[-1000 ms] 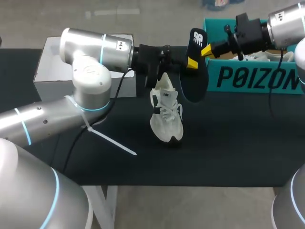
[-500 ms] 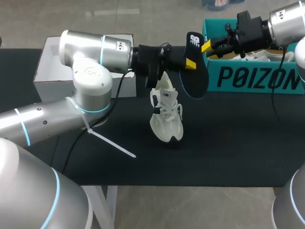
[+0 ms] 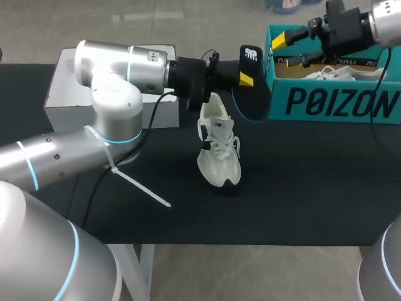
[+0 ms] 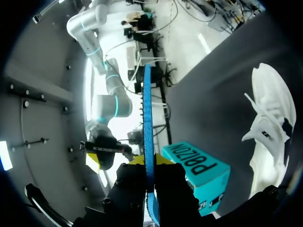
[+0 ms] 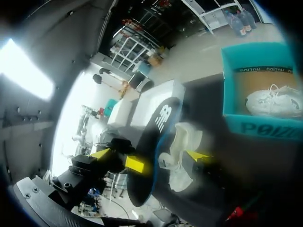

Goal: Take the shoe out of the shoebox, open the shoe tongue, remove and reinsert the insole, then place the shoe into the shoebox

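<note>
A white box (image 3: 62, 94) sits at the upper left of the table (image 3: 301, 188). The teal shoebox (image 3: 332, 100) is at the upper right, with a second white shoe (image 3: 341, 73) inside. The shoe (image 3: 218, 150) rests on its sole at centre, beside the dark insole (image 3: 254, 100). The left tool (image 3: 245, 78), stretched level from the left, is clamped on the insole. The right tool (image 3: 285, 51) hangs over the shoebox's left wall, fingers apart.

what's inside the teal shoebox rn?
A white shoe lies on the shoebox's brown floor. In the head view the near wall covers most of it; nothing else shows inside.
</note>
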Robot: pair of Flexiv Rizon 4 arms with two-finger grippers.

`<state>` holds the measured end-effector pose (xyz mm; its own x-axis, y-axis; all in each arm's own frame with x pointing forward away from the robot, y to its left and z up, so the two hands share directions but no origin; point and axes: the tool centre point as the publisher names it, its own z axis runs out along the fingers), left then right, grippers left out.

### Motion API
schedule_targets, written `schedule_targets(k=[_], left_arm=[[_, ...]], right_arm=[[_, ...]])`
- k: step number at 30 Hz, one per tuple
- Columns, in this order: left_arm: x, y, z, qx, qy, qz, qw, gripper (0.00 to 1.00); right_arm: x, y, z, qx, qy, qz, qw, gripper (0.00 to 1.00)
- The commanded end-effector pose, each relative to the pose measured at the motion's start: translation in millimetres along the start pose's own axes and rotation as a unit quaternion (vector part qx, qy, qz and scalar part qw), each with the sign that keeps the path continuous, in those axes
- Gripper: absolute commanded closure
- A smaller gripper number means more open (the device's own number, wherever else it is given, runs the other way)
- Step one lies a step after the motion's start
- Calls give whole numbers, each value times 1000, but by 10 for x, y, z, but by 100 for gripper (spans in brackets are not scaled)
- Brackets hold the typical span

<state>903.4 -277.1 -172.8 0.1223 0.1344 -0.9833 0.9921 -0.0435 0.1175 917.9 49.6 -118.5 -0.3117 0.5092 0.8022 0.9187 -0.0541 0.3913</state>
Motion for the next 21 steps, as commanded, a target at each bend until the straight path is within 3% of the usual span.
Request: schedule_targets(k=[1,2,13,17,21], left_arm=[[-12,76,-92,11,-1,-5,1000,100],[-18,84,-100,13,-2,-7,1000,100],[2,163,-116,26,-5,-21,999,100],[4,177,-118,29,-6,-25,999,100],[3,179,-117,27,-4,-29,999,100]], right_arm=[[-39,-256,-300,-59,112,24,992,0],[-48,-285,-344,-51,86,22,995,0],[-48,-285,-344,-51,86,22,995,0],[-79,-378,-179,-45,144,58,987,0],[-119,-402,-145,-39,140,65,987,0]])
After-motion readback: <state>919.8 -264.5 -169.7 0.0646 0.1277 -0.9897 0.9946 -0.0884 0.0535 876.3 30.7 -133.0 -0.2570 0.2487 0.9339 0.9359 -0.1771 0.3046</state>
